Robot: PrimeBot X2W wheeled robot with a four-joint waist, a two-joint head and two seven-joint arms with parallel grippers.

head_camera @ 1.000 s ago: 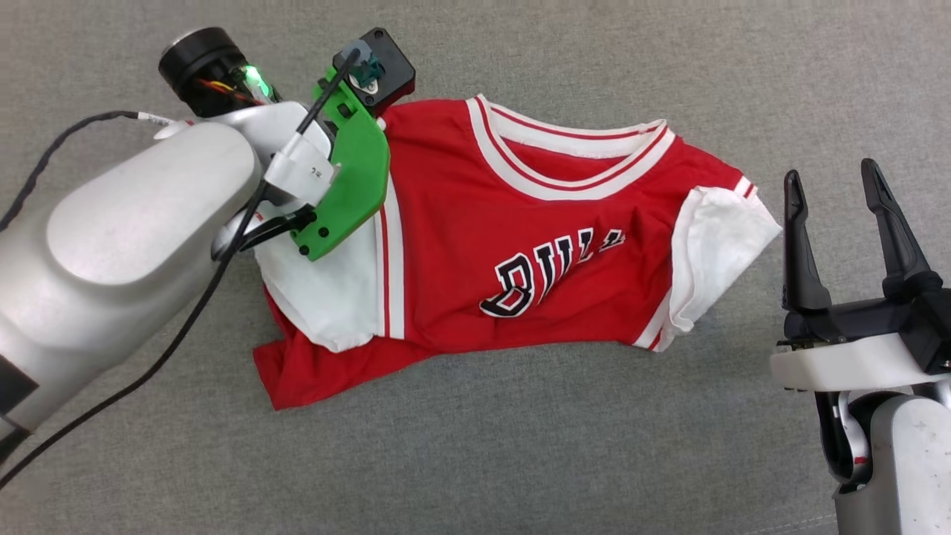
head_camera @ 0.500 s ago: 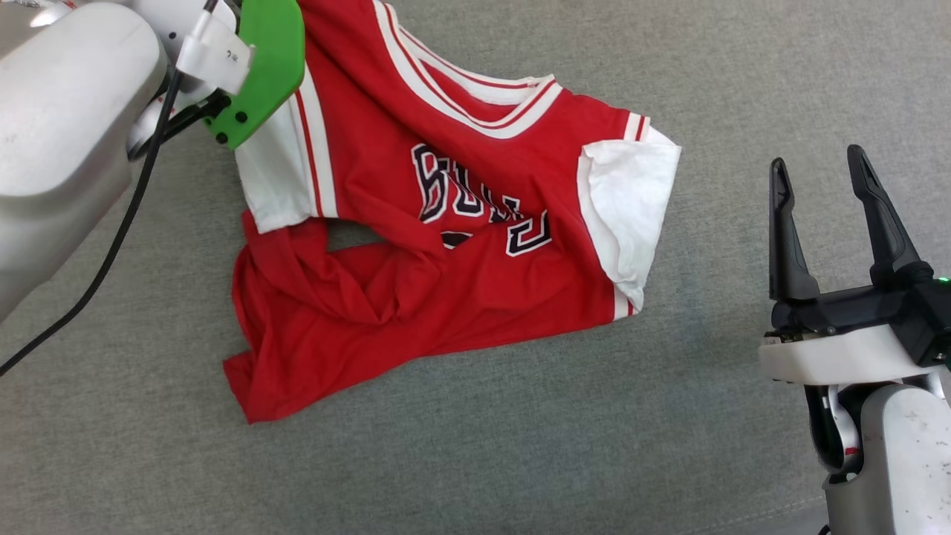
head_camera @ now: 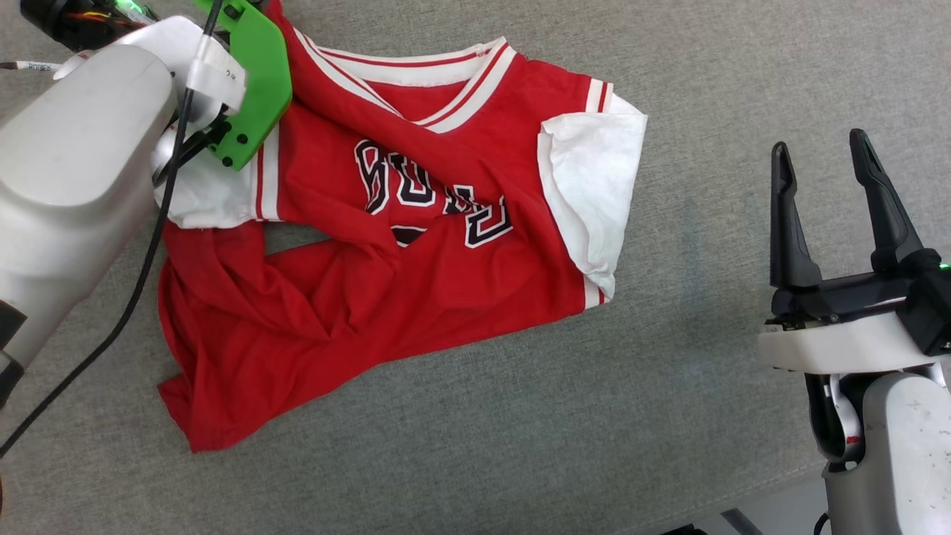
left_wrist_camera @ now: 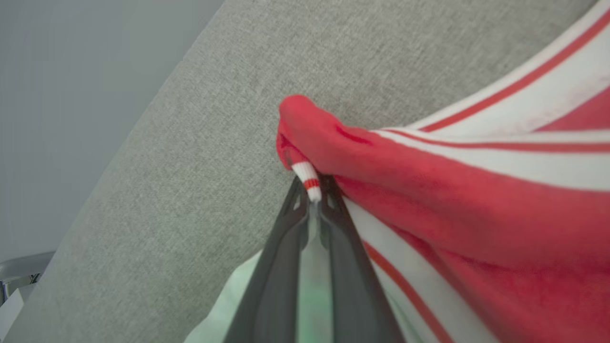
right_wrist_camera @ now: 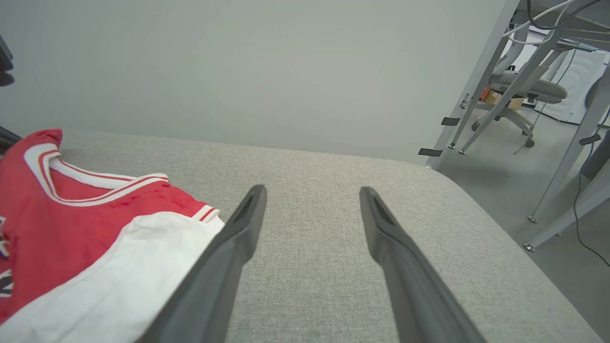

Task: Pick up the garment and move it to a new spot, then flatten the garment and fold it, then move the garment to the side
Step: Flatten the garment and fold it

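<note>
The left gripper [left_wrist_camera: 312, 193] is seen pressed almost shut, with a bunched fold of the red jersey T-shirt [head_camera: 416, 253] pinched between its fingertips. What is pinched is a red shoulder edge with a small roll of red-and-white striped trim [left_wrist_camera: 309, 178]. From this pinch the cloth is drawn taut and spreads away to the right of the fingers in the left wrist view.

In the head view the rest of the shirt is laid crumpled on the grey fabric surface [head_camera: 669, 416], reaching from the left arm's green wrist bracket [head_camera: 256, 82] toward the right gripper [head_camera: 819, 145]. The black, white-outlined lettering [head_camera: 431, 200] is creased, and the lower red body is twisted into folds beside the left forearm.

The right gripper is held wide open with nothing between its fingers, apart from the shirt. The white sleeve [right_wrist_camera: 119, 267] is the part nearest to it, seen beside the finger at the left of the right wrist view. Bare grey surface is seen between and ahead of the fingers.
</note>
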